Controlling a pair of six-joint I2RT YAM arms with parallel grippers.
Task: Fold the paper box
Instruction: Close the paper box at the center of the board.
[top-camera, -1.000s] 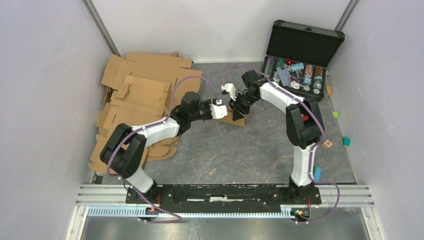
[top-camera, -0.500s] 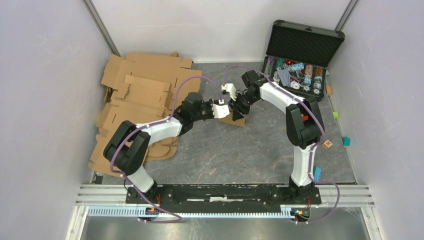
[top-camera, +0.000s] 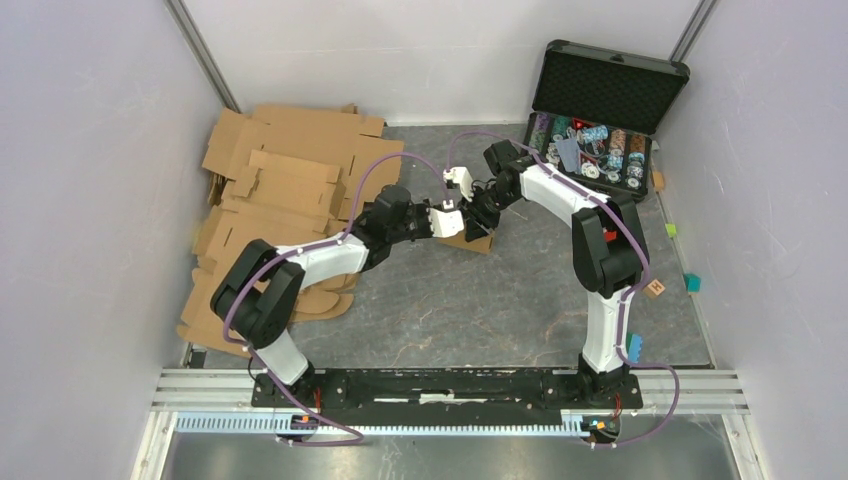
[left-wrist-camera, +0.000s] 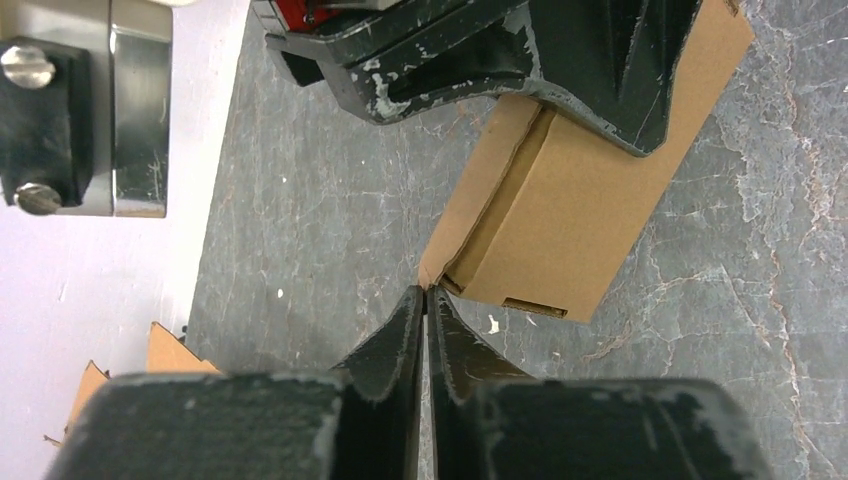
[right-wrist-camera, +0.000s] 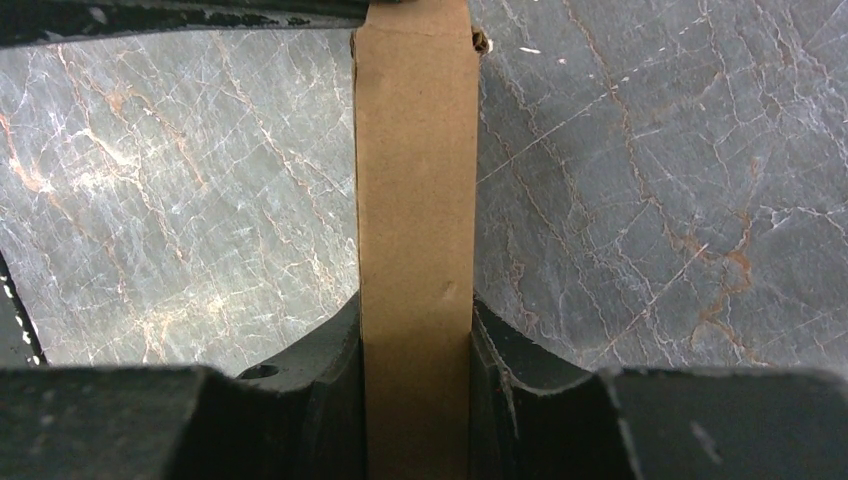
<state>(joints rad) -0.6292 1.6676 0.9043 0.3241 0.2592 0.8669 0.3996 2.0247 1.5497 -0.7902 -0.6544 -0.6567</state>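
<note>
The paper box (top-camera: 470, 240) is a small brown carton on the grey tabletop at centre. In the right wrist view the paper box (right-wrist-camera: 415, 200) runs up between the black fingers, and my right gripper (right-wrist-camera: 415, 300) is shut on its two sides. The left wrist view shows the paper box (left-wrist-camera: 580, 210) with one end flap loose and the right gripper's fingers (left-wrist-camera: 560, 60) clamped over it. My left gripper (left-wrist-camera: 427, 295) has its jaws together, with only a hairline slit. Its tips touch the loose flap's corner; whether they pinch that corner I cannot tell. Both grippers (top-camera: 458, 222) meet at the box.
A heap of flat brown cardboard sheets (top-camera: 280, 200) fills the left side. An open black case (top-camera: 600, 110) of chips stands at the back right. Small coloured blocks (top-camera: 692, 283) and a wooden block (top-camera: 655, 289) lie by the right wall.
My left arm has reached right to the box's loose flap and its jaws have closed. The right gripper and the box have stayed in place.
</note>
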